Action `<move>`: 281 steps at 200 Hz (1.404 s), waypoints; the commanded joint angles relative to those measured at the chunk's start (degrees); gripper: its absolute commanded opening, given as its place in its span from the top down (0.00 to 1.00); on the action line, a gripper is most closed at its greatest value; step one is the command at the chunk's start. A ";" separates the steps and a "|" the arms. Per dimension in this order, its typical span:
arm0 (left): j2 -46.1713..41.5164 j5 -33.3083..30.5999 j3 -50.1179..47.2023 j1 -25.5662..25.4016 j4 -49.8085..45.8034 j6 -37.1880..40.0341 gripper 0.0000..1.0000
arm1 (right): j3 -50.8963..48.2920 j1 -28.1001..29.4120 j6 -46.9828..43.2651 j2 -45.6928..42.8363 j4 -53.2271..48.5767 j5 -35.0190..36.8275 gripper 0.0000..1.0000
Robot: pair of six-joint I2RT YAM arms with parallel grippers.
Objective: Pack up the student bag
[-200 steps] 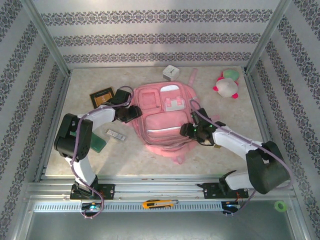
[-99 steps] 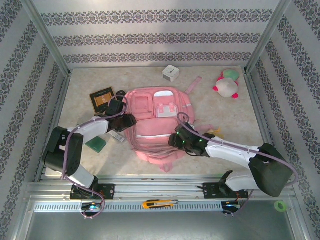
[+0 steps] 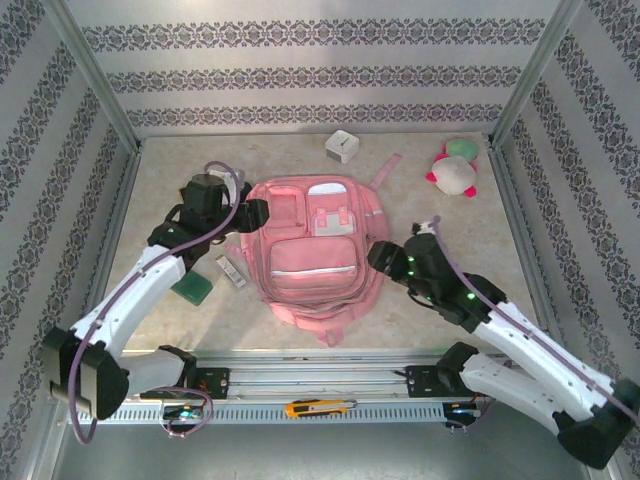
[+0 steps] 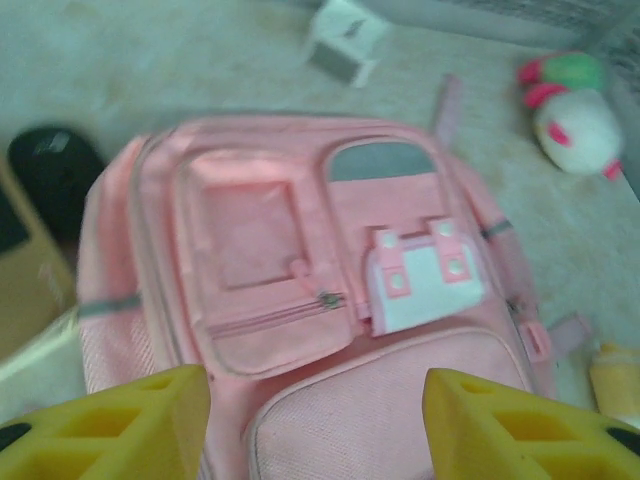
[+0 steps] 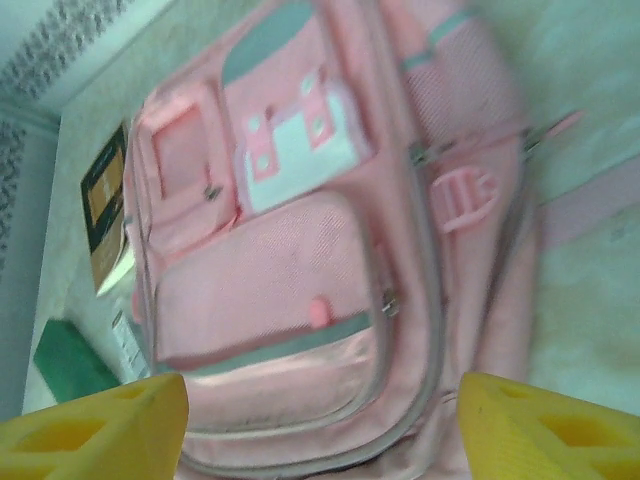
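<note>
The left pincer (image 4: 318, 425) and right pincer (image 5: 322, 428) hang released (fingers spread, nothing between) flanking the student bag (image 3: 312, 262).

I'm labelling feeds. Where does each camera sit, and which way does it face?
Top external: above and behind the bases, looking down on table, left arm, right arm, student bag.
Left wrist: on the left arm, facing the bag's upper pockets over the open left pincer.
Right wrist: on the right arm, facing the bag's front over the open right pincer.
Shared: all three show the bag.
</note>
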 commanded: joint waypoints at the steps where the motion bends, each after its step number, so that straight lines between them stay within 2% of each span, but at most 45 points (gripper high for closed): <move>1: -0.45 10.58 -2.42 -4.92 -0.07 29.07 0.40 | -0.85 -5.87 -6.68 -3.53 -5.17 -5.53 0.30; 9: -0.34 10.77 -2.88 -7.50 -1.31 36.47 0.33 | -1.23 -7.78 -8.20 -4.68 -4.67 -7.52 0.31; 19: 0.88 10.40 -2.70 -10.75 -2.96 44.05 0.30 | -1.81 -9.46 -9.77 -5.68 -3.76 -9.27 0.31; 47: 8.68 7.86 -0.16 -17.67 -6.35 56.75 0.26 | -3.81 -11.28 -10.30 -5.54 -0.42 -11.05 0.30; 66: 13.79 5.08 -0.06 -21.08 -4.68 62.98 0.22 | -5.06 -11.28 -9.44 -4.82 1.28 -11.58 0.30; 88: 18.04 7.70 -1.07 -22.15 -0.87 66.81 0.20 | -6.37 -11.28 -8.47 -4.78 2.63 -11.76 0.29; 123: 23.21 2.99 0.01 -23.12 2.70 67.25 0.17 | -8.79 -11.28 -6.70 -5.17 5.37 -13.93 0.29; 159: 24.69 3.96 -0.03 -23.79 3.19 67.54 0.13 | -11.00 -11.28 -4.52 -5.42 7.54 -15.37 0.30; 179: 26.05 -1.52 -1.60 -24.99 8.26 65.80 0.13 | -11.78 -11.28 -3.76 -5.57 8.03 -15.79 0.30; 193: 27.76 -6.73 -2.08 -25.68 11.45 65.51 0.26 | -12.52 -11.56 -3.00 -5.34 8.93 -17.31 0.30; 202: 27.88 -8.29 -1.72 -25.93 11.50 64.93 0.43 | -13.17 -12.52 -2.16 -4.99 10.03 -19.80 0.30; 215: 25.32 -4.27 -0.40 -25.88 8.06 63.72 0.70 | -14.14 -14.62 -0.12 -4.39 11.81 -24.74 0.30; 225: 21.82 0.06 -1.29 -25.78 7.72 63.55 0.85 | -14.73 -16.08 1.61 -4.07 13.20 -28.24 0.30; 232: 19.55 1.70 -2.58 -25.69 9.17 62.99 0.93 | -15.22 -17.15 3.69 -3.89 13.77 -30.63 0.31; 243: 16.28 2.76 -4.06 -25.33 11.97 60.30 1.00 | -15.73 -17.72 6.84 -3.50 14.04 -32.45 0.32; 281: 10.62 10.60 -3.37 -21.07 12.66 51.80 1.00 | -17.39 -19.26 7.62 -2.77 12.05 -33.42 0.27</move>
